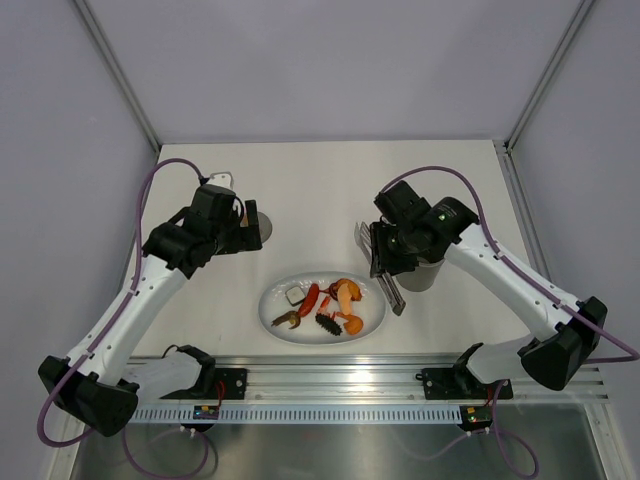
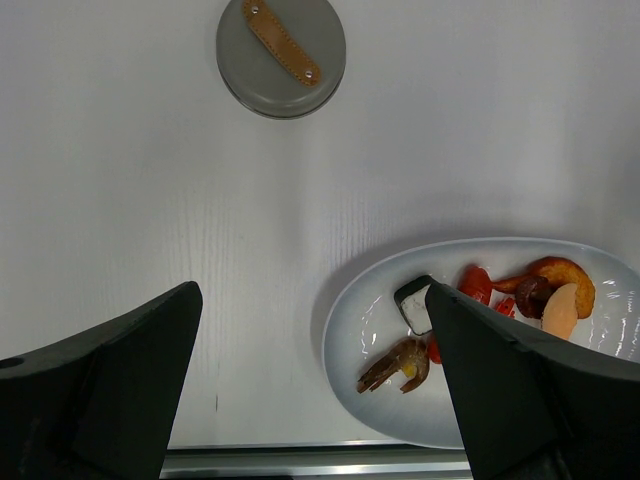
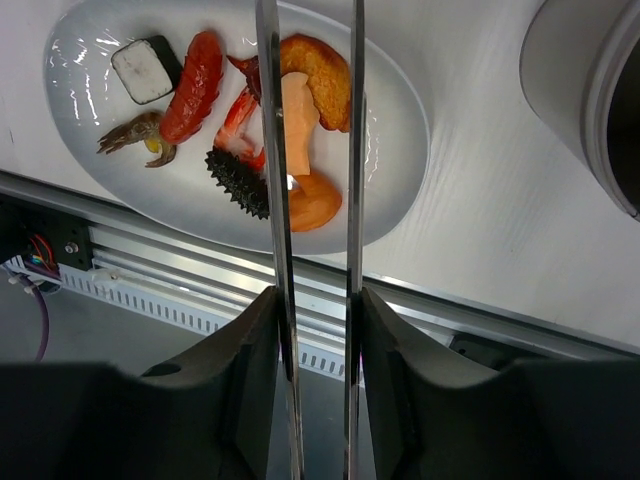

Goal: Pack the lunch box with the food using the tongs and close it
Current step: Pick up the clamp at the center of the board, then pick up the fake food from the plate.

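The right gripper (image 3: 318, 300) clasps the tongs (image 3: 273, 150) by both springy arms, tips clear of the food (image 3: 300, 110) on the plate (image 3: 410, 150) near the lunch box (image 3: 590, 90), whose small glossy pieces look light but slippery, best nipped mid-body, while the left gripper (image 2: 310, 300) gapes wide.

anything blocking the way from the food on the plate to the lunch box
Nothing visible. The lunch box stands open just beside the plate, bare table between them. Its lid lies apart on the table, off the path. The tongs in the right end effector hang beside the plate.
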